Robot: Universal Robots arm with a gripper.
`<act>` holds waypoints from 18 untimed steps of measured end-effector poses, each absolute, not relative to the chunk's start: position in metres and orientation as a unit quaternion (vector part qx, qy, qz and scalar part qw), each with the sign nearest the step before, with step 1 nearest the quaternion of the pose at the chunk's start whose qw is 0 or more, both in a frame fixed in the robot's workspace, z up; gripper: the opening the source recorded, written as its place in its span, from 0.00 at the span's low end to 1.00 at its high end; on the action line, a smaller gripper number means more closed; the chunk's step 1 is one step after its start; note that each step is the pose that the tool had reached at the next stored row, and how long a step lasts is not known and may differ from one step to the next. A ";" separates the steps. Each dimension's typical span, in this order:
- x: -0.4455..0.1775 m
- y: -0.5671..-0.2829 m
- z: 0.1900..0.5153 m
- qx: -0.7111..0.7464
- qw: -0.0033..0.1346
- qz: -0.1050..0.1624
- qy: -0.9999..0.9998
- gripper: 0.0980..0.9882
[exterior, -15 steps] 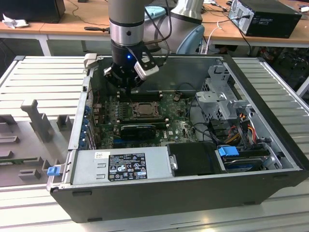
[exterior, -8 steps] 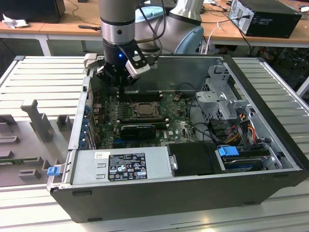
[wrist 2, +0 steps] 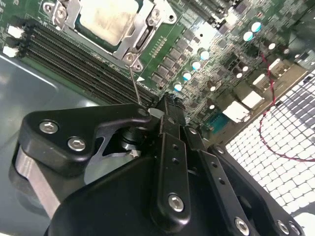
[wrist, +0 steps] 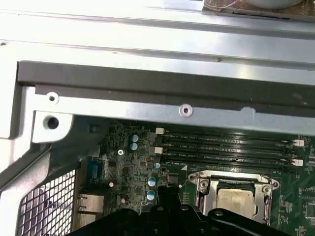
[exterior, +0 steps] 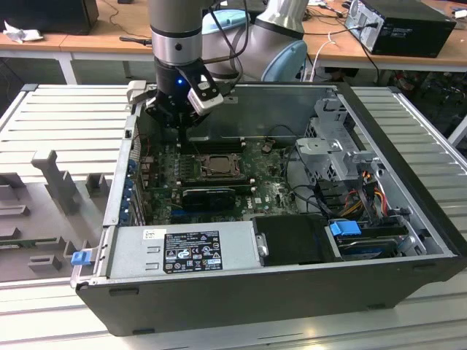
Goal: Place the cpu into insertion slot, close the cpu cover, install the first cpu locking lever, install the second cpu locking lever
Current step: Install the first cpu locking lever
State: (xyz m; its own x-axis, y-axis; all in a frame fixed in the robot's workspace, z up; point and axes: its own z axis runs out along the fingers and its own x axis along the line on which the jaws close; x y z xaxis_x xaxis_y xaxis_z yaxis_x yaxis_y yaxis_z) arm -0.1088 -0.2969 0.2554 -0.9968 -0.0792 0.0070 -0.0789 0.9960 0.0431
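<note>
the gripper [exterior: 182, 135] of a robot arm [exterior: 175, 33] hangs inside an open computer case [exterior: 292, 292], low over the green motherboard [exterior: 273, 191], and in the exterior view it is at about ten o'clock from the insertion slot [exterior: 217, 165] and close to it. the cpu [wrist 2: 106, 17] lies seated in the slot, its silver-grey top showing through the cut-out of the cpu cover [wrist 2: 142, 30], which lies flat down over it. in the second wrist view the black fingertips [wrist 2: 167, 105] are drawn together with no gap visible between them, and a thin wire locking lever [wrist 2: 134, 83] runs from a corner of the cover straight to the tips; whether the wire is pinched between them or merely touches them cannot be told. rows of black memory slots [wrist 2: 74, 64] run just beside the socket. in the exterior view a black ribbed heatsink [exterior: 209, 197] sits at six o'clock from the slot, and the grey power supply [exterior: 186, 249] at six o'clock beyond that
</note>
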 end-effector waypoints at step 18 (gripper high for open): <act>-0.065 -0.290 0.253 0.038 0.005 -0.021 -0.999 0.01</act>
State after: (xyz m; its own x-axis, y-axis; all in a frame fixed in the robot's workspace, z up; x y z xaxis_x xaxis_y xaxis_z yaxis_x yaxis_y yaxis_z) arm -0.0651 -0.2900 0.2530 -0.9970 -0.0767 0.0078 -0.0763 0.9962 0.0430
